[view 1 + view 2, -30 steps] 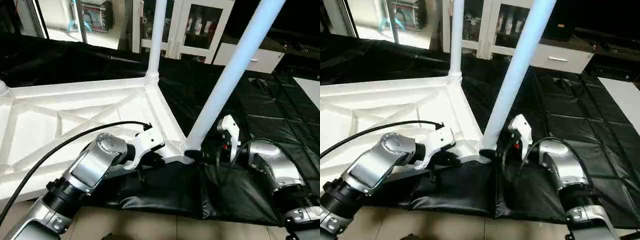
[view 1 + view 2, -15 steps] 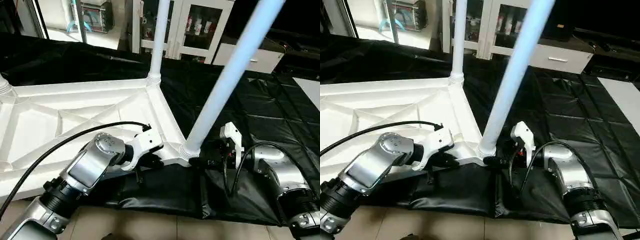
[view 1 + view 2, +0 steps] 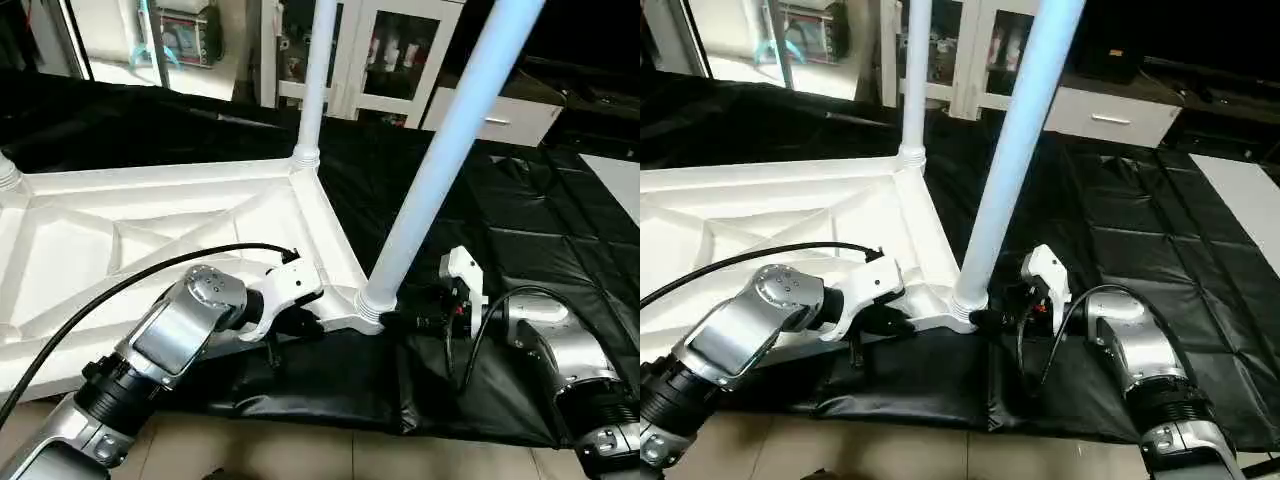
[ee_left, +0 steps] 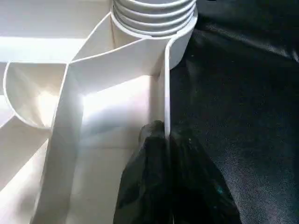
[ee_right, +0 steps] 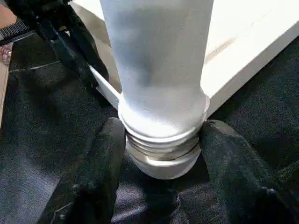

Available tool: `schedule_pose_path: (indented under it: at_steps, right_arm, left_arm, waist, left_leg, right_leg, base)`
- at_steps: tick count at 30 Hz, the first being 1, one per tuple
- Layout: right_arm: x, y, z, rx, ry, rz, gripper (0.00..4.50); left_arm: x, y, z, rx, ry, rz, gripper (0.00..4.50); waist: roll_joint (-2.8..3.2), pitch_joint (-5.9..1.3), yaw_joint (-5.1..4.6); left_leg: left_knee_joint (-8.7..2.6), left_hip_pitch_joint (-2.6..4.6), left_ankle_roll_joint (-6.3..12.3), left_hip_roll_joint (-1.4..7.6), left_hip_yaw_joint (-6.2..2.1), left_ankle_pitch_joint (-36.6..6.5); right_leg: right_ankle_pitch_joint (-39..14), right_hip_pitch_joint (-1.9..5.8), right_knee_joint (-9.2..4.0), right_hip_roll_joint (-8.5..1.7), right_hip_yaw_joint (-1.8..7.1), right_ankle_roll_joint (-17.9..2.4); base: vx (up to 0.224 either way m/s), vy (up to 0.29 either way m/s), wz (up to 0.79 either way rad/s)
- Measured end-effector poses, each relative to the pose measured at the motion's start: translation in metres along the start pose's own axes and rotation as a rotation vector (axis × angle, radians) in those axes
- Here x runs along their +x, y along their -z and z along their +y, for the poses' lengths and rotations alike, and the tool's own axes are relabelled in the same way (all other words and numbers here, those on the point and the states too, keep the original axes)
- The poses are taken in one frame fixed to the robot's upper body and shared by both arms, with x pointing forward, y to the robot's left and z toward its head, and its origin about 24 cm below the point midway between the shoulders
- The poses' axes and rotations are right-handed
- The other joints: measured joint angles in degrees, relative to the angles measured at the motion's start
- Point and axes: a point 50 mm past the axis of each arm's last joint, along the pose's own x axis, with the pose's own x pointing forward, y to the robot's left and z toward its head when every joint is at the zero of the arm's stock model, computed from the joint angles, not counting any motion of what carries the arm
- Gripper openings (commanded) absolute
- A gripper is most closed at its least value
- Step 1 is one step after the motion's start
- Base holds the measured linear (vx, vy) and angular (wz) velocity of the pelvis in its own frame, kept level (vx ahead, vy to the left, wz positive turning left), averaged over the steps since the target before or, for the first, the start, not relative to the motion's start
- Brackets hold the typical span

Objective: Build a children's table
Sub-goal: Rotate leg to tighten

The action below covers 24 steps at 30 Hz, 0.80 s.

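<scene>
The children's table lies upside down on a black mat, its white X-ribbed top [image 3: 120, 230] facing up. One white leg [image 3: 318, 70] stands in the far corner socket. A second leg [image 3: 440, 150] rises at a slant from the near right socket. My left gripper [image 4: 166, 135] is shut on the thin rim wall of the top, just beside that near socket. My right gripper [image 5: 161, 140] reaches in from the right, and its black fingers [image 5: 110, 158] press on both sides of the slanted leg's ribbed base.
The black mat [image 3: 520, 220] spreads to the right and back; bare floor [image 3: 300, 450] lies along the near edge. A ribbed white stub [image 3: 8, 172] sits at the top's far left corner. Glass-door cabinets [image 3: 400, 60] stand behind. A black cable [image 3: 130, 285] loops over my left forearm.
My right gripper's fingers have closed in around the base of the near leg, and that wrist has settled lower beside the socket. The left gripper has kept its hold on the rim.
</scene>
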Motion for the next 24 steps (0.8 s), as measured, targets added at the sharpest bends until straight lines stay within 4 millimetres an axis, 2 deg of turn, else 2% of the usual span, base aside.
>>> schedule_pose_path:
  at_steps: [4, 5, 8, 10, 18, 24]
  right_arm:
    - [0.001, 0.001, 0.0, -0.02, 0.011, 0.007, 2.25]
    - [0.001, 0.001, 0.0, -0.018, 0.013, 0.005, 2.55]
    - [0.005, 0.0, 0.0, 0.001, 0.013, -0.006, 2.68]
    - [0.005, 0.0, 0.0, 0.015, 0.011, -0.011, 2.97]
    - [0.013, -0.009, -0.001, -0.002, -0.009, -0.032, 3.62]
    - [0.019, -0.007, -0.001, -0.028, -0.001, -0.008, 3.62]
  left_arm:
    - [-0.001, 0.001, 0.001, -0.001, -0.004, 0.006, 0.0]
    - [-0.001, 0.001, 0.001, 0.0, -0.006, 0.007, 0.0]
    - [-0.001, 0.001, 0.001, 0.002, -0.009, 0.011, 0.0]
    - [-0.001, 0.001, 0.001, 0.004, -0.007, 0.009, 0.0]
    - [0.001, 0.0, -0.001, 0.009, 0.002, 0.005, 0.0]
    - [0.001, -0.001, -0.001, 0.012, 0.001, 0.005, 0.0]
  waist:
    - [-0.04, -0.03, -0.22]
    - [-0.05, -0.03, -0.27]
    - [-0.05, -0.03, -0.34]
    - [-0.05, -0.03, -0.2]
    - [-0.07, -0.05, 0.18]
    - [-0.09, -0.06, 0.35]
  left_leg:
    - [0.0, 0.06, 0.0, 0.0, 0.0, 0.0]
    - [0.0, 0.07, 0.0, 0.0, 0.0, 0.0]
    - [0.0, 0.07, 0.0, 0.0, 0.0, 0.0]
    - [0.0, 0.07, 0.0, 0.0, 0.0, 0.0]
    - [0.01, 0.02, 0.0, 0.0, 0.0, 0.0]
    - [0.01, -0.03, 0.0, -0.01, 0.0, 0.0]
  right_leg:
    - [0.02, 0.02, 0.01, 0.0, 0.0, -0.03]
    - [0.01, 0.02, 0.01, 0.0, 0.0, -0.02]
    - [-0.07, 0.02, 0.02, 0.0, -0.01, 0.13]
    - [-0.07, 0.01, 0.02, 0.0, -0.01, 0.13]
    - [0.02, 0.01, 0.0, 0.0, 0.0, -0.08]
    - [0.01, 0.01, -0.03, 0.0, 0.0, -0.08]
  base:
    - [0.0, 0.0, 0.0]
    - [0.0, 0.0, 0.0]
    - [0.0, 0.0, 0.0]
    - [0.0, 0.0, 0.0]
    - [0.0, 0.0, 0.0]
    - [0.0, 0.0, 0.0]
